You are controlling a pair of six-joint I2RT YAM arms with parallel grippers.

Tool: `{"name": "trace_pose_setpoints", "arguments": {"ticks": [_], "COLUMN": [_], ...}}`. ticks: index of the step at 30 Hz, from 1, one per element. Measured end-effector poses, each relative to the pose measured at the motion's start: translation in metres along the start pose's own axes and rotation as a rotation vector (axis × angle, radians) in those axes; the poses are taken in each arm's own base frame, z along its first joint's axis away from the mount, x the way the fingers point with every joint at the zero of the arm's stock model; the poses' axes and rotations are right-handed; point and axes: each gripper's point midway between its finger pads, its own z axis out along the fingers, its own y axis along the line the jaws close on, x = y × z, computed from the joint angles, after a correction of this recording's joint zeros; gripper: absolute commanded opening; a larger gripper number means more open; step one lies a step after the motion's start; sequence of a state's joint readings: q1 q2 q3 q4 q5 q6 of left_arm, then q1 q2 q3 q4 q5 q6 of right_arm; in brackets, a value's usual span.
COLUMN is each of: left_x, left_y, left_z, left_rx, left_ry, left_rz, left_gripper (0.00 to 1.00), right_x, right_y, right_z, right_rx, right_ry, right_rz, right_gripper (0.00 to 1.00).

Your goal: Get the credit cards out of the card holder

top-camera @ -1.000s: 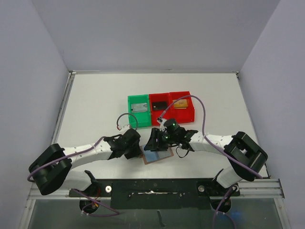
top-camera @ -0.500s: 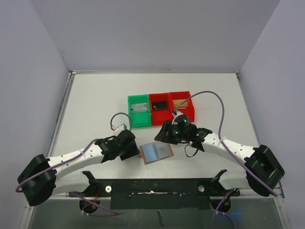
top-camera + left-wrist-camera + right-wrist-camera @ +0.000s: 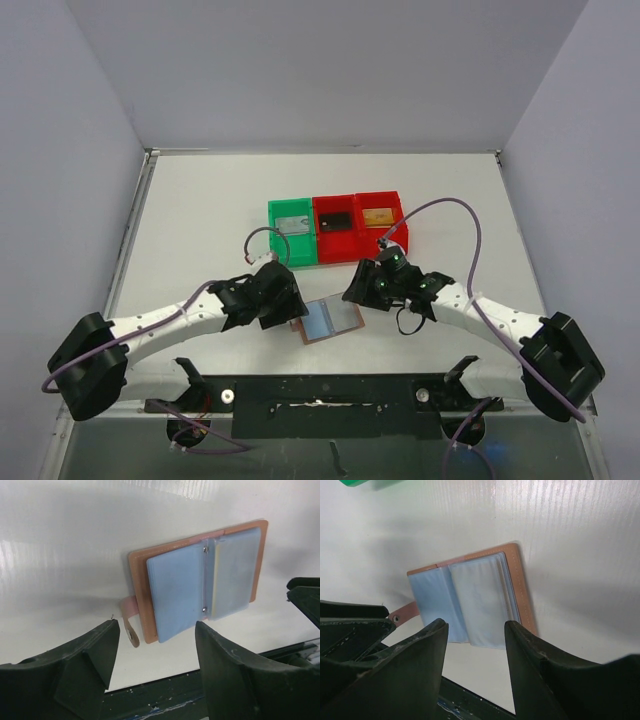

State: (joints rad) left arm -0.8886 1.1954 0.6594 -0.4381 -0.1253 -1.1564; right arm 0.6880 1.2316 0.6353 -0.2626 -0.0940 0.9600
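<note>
The card holder (image 3: 330, 320) lies open and flat on the white table, brown cover down and pale blue sleeves up, with its strap and snap stud (image 3: 133, 639) at its left edge. My left gripper (image 3: 290, 308) hovers open just left of it; in the left wrist view (image 3: 157, 625) nothing lies between the fingers. My right gripper (image 3: 358, 292) hangs open above its upper right corner (image 3: 476, 624), also empty. Credit cards lie in the bins: a grey one (image 3: 293, 224), a dark one (image 3: 335, 219) and an orange one (image 3: 377, 215). Whether the sleeves (image 3: 480, 600) hold a card I cannot tell.
A green bin (image 3: 274, 245) and two red bins (image 3: 352, 243), (image 3: 401, 232) stand in a row just beyond the holder. The table's near edge with the black mounting rail (image 3: 330, 390) runs close below the holder. Purple cables loop over both wrists.
My right gripper has moved sideways over the holder to its upper right. My left gripper has opened wider and stays by the holder's left edge. The holder lies uncovered.
</note>
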Motion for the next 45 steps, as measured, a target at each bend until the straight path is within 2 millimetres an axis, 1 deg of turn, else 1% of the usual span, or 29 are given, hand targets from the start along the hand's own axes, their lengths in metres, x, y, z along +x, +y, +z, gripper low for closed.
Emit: {"name": "trace_pose_setpoints", "arguments": {"ticks": [3, 9, 12, 16, 22, 26, 30, 34, 40, 45], "left_x": [0.0, 0.001, 0.004, 0.008, 0.007, 0.008, 0.008, 0.009, 0.009, 0.01], "left_y": [0.001, 0.009, 0.015, 0.026, 0.027, 0.027, 0.027, 0.027, 0.026, 0.025], "left_z": [0.01, 0.024, 0.031, 0.037, 0.037, 0.038, 0.039, 0.039, 0.04, 0.041], "left_rx": [-0.048, -0.114, -0.148, -0.193, -0.201, -0.199, -0.195, -0.19, -0.183, -0.175], "left_ry": [0.015, 0.032, 0.045, 0.063, 0.061, 0.063, 0.067, 0.071, 0.071, 0.07], "left_rz": [0.036, 0.091, 0.114, 0.135, 0.152, 0.156, 0.162, 0.168, 0.17, 0.169], "left_gripper": [0.66, 0.66, 0.65, 0.6, 0.54, 0.48, 0.44, 0.41, 0.39, 0.38], "right_x": [0.002, 0.007, 0.008, 0.011, 0.026, 0.036, 0.037, 0.037, 0.037, 0.038], "right_y": [-0.001, -0.001, 0.0, 0.001, -0.007, -0.009, -0.001, 0.005, 0.008, 0.019], "right_z": [0.001, 0.006, 0.008, 0.012, 0.023, 0.028, 0.03, 0.031, 0.031, 0.03], "right_rx": [0.002, -0.003, -0.011, -0.016, 0.025, 0.045, 0.048, 0.046, 0.032, -0.018], "right_ry": [0.008, 0.039, 0.046, 0.062, 0.111, 0.138, 0.14, 0.14, 0.145, 0.154], "right_rz": [0.0, -0.007, -0.009, -0.01, -0.025, -0.048, -0.08, -0.106, -0.108, -0.108], "right_gripper": [0.52, 0.51, 0.5, 0.49, 0.48, 0.45, 0.42, 0.4, 0.4, 0.41]}}
